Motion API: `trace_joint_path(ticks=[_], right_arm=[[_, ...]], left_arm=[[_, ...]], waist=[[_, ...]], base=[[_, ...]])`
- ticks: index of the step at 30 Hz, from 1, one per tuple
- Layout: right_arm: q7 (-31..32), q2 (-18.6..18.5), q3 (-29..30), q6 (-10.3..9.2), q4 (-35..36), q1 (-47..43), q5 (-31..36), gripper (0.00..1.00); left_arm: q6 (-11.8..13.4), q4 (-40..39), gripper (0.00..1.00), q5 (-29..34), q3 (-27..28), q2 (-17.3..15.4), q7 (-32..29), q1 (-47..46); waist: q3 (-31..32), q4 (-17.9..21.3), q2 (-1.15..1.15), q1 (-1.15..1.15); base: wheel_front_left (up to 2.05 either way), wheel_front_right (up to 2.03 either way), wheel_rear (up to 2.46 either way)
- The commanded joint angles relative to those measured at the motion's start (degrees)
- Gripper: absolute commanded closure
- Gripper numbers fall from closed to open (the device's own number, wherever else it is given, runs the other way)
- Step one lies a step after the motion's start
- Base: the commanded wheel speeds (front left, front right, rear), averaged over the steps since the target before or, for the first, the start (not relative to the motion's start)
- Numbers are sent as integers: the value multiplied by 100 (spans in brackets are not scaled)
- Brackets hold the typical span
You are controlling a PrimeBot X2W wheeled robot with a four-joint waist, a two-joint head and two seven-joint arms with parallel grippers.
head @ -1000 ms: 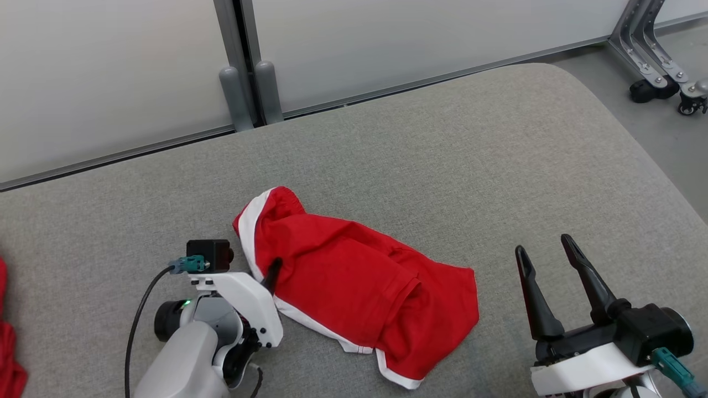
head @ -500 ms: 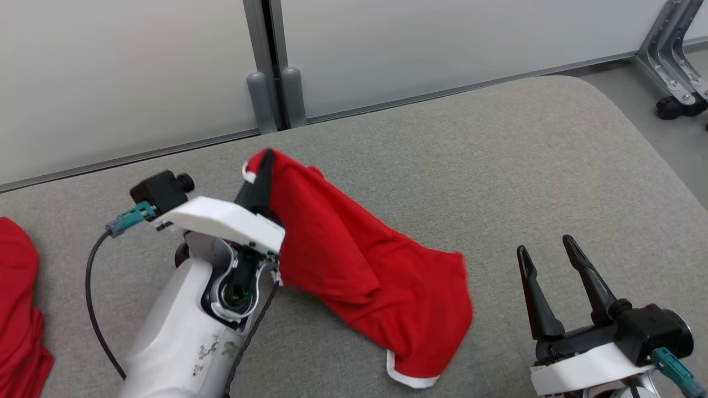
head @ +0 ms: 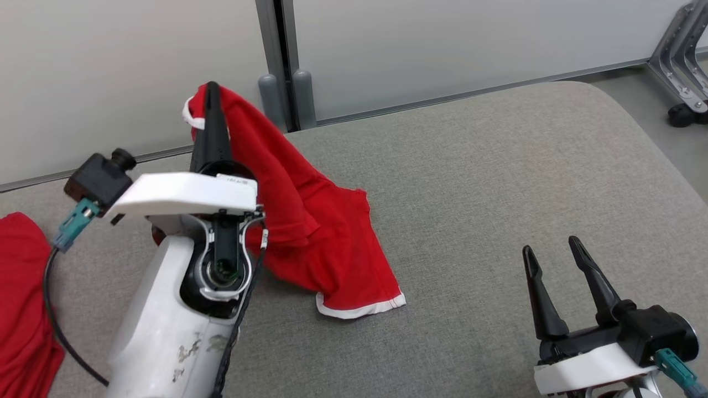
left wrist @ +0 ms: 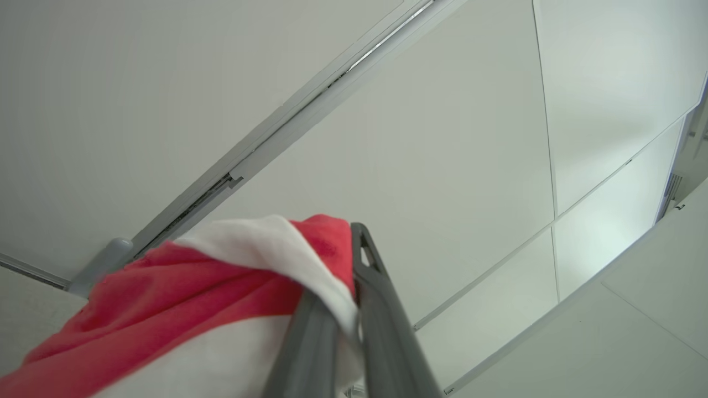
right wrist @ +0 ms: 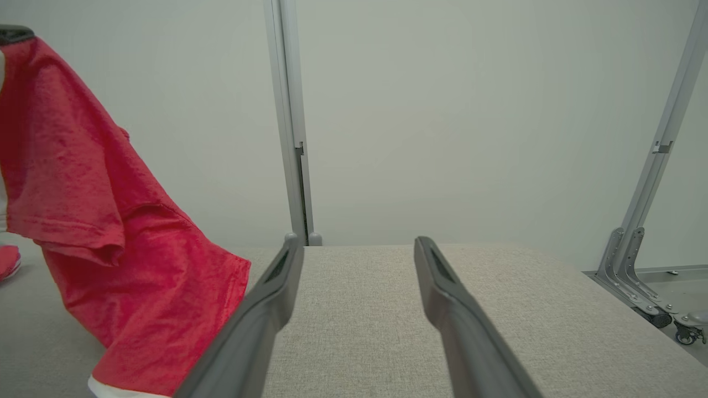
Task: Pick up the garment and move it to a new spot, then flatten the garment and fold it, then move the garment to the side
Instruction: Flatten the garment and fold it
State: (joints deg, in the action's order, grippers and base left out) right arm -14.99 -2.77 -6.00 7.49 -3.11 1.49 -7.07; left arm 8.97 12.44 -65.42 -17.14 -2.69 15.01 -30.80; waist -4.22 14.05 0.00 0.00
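Over the grey padded table [head: 470, 182], head view: my left gripper [head: 210, 94] points up toward the pale wall, its fingers pinched together on the white-trimmed edge of the red garment [head: 310, 232]. The cloth hangs from that grip and slopes down to my right, and its lower white hem [head: 359, 307] rests on the table. My right gripper [head: 548, 247] sits low at the right, well apart from the garment, fingers spread and holding nothing. Another red cloth [head: 22, 287] lies at the table's left edge.

Left wrist view: the left gripper [left wrist: 345, 287] has its two dark fingers pressed close, with the garment [left wrist: 166, 298] clamped between them. Its white band [left wrist: 265, 243] bunches over one finger against the wall panels.

Right wrist view: the right gripper [right wrist: 357, 246] shows its fingers parted, with only bare table [right wrist: 359, 331] between them. The garment [right wrist: 83, 193] hangs at the left, its bottom edge touching the table beside my nearer finger.
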Motion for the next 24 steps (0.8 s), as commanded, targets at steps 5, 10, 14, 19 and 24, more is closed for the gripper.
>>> trace_joint_path(ticks=[5, 10, 14, 19, 24], right_arm=[[-29, -25, 46, 2, 37, 22, -66, 0], [-29, -23, 102, 2, 48, 14, -89, 0], [-30, -24, 141, 1, 67, 14, -59, 0], [-30, -24, 104, 2, 34, 60, -46, 0], [-29, -25, 13, 2, -10, 120, -71, 0]], left_arm=[[171, -519, 100, -143, 100, -30, 12, 820], [178, -721, 100, -432, -156, -31, 12, 1694], [111, -655, 100, -521, -487, -30, 13, 2151], [-102, -483, 100, -903, -1399, -33, 13, 2258], [-384, -475, 100, -1112, -2116, -30, 13, 1940]], waist=[[-107, -95, 0, 0], [-202, -234, 0, 0], [-254, -372, 0, 0], [-281, -512, 0, 0], [-262, -534, 0, 0]], base=[[0, 0, 0], [0, 0, 0], [0, 0, 0], [0, 0, 0], [0, 0, 0]])
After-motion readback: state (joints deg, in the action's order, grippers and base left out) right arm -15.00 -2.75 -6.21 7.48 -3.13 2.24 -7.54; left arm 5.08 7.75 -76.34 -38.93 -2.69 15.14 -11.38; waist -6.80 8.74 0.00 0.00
